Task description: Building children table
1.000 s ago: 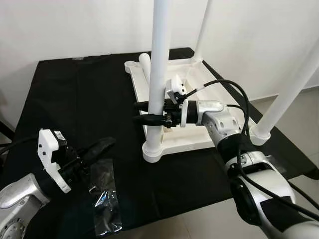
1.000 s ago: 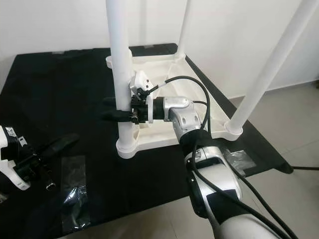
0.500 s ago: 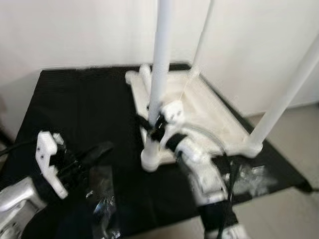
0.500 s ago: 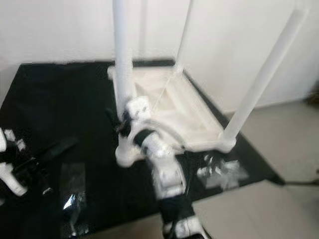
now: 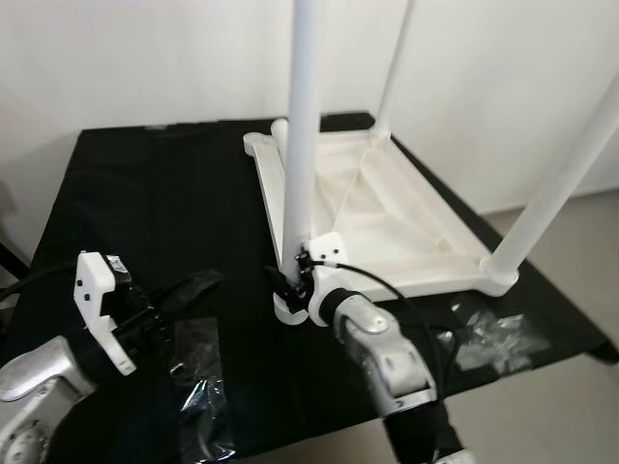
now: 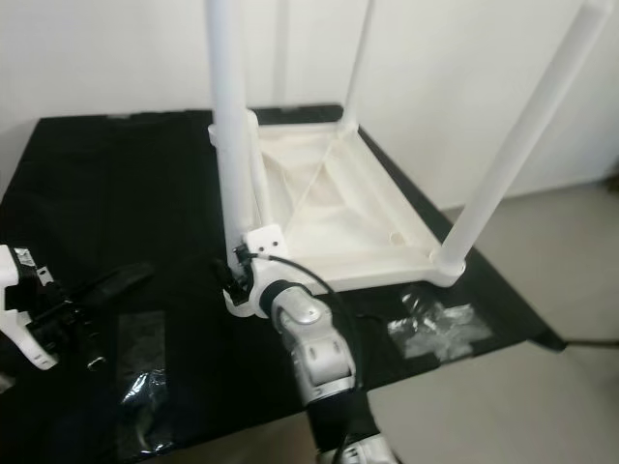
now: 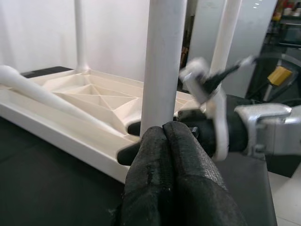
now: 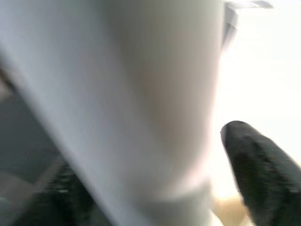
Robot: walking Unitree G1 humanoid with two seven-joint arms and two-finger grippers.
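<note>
We see right gripper (image 5: 290, 280) open around upright near leg (image 5: 303, 126) low, just above its socket | left gripper (image 5: 189, 290) pinched empty, farther off | leg axis vertical

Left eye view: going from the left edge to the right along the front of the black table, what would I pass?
Left hand → plastic bag → right hand at the base of the near table leg → crumpled plastic wrap → right-side table leg.
</note>
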